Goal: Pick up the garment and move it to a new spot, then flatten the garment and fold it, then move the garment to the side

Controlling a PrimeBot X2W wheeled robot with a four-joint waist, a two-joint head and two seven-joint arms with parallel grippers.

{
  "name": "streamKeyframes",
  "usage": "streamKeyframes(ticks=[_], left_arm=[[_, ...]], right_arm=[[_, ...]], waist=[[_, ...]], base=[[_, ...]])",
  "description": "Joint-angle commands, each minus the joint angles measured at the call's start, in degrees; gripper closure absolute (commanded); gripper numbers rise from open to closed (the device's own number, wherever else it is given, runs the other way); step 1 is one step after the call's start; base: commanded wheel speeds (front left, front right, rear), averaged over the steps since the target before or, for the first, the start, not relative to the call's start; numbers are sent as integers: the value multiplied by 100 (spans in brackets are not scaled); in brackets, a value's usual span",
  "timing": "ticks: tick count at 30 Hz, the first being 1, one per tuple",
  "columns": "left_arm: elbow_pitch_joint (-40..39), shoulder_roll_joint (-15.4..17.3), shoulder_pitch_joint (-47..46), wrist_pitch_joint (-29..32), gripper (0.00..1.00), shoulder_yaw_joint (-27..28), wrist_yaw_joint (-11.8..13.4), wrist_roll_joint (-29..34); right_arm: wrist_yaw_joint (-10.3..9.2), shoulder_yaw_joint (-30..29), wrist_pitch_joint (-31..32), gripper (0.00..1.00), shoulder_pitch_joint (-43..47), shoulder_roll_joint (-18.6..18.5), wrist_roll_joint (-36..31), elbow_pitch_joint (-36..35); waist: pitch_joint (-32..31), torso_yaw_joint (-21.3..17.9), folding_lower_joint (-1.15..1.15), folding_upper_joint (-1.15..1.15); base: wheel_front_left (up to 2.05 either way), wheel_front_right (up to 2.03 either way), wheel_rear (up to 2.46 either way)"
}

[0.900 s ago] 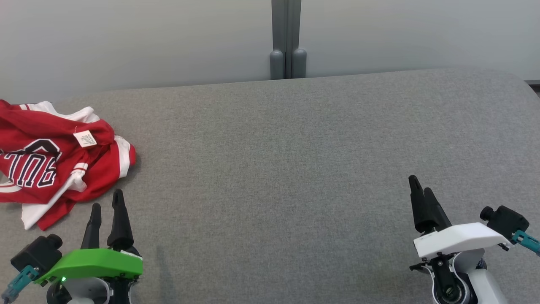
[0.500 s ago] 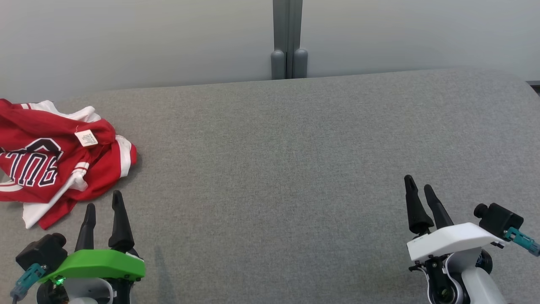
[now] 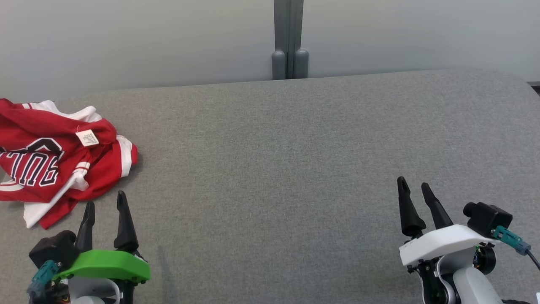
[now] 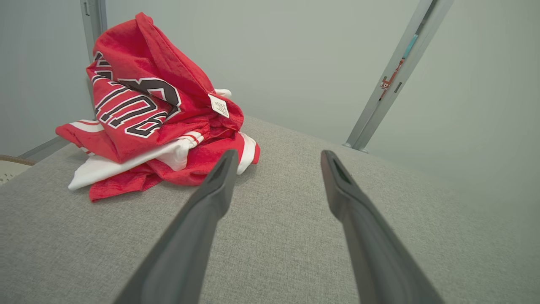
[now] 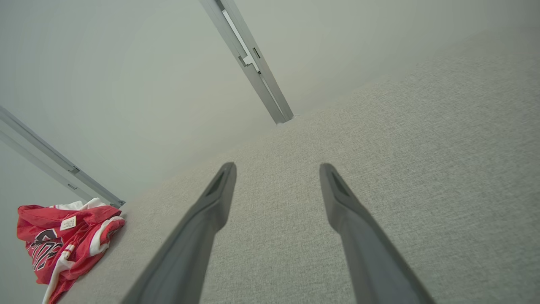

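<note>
The garment (image 3: 55, 162) is a red and white jersey with black lettering, crumpled in a heap at the far left of the grey table (image 3: 295, 147). It also shows in the left wrist view as a pile (image 4: 156, 122) ahead and left of my fingers, and small at the lower left of the right wrist view (image 5: 63, 240). My left gripper (image 3: 105, 198) hovers open just in front of the garment's near edge, holding nothing. At the lower right my right gripper (image 3: 412, 183) is open and empty, far from the garment.
A grey post (image 3: 289, 40) stands against the pale wall behind the table's far edge. The table's rounded right corner (image 3: 519, 82) lies at the upper right. Bare grey cloth stretches between the two grippers.
Both grippers have turned a little; the right one shifted slightly left. The garment has not moved.
</note>
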Motion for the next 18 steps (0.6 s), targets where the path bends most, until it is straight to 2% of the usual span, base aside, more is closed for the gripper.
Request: streamKeyframes(ticks=[1, 18], left_arm=[[-29, 70, -115, -57, 0, -5, 30, 148], [166, 133, -89, -270, 0, -78, 84, 984]], right_arm=[[3, 18, -60, 0, -111, -33, -157, -12], [3, 86, -280, 0, -119, -39, -1051, 103]], waist=[[-2, -1, 0, 0], [-18, 21, 0, 0]], base=[[0, 0, 0], [0, 0, 0]])
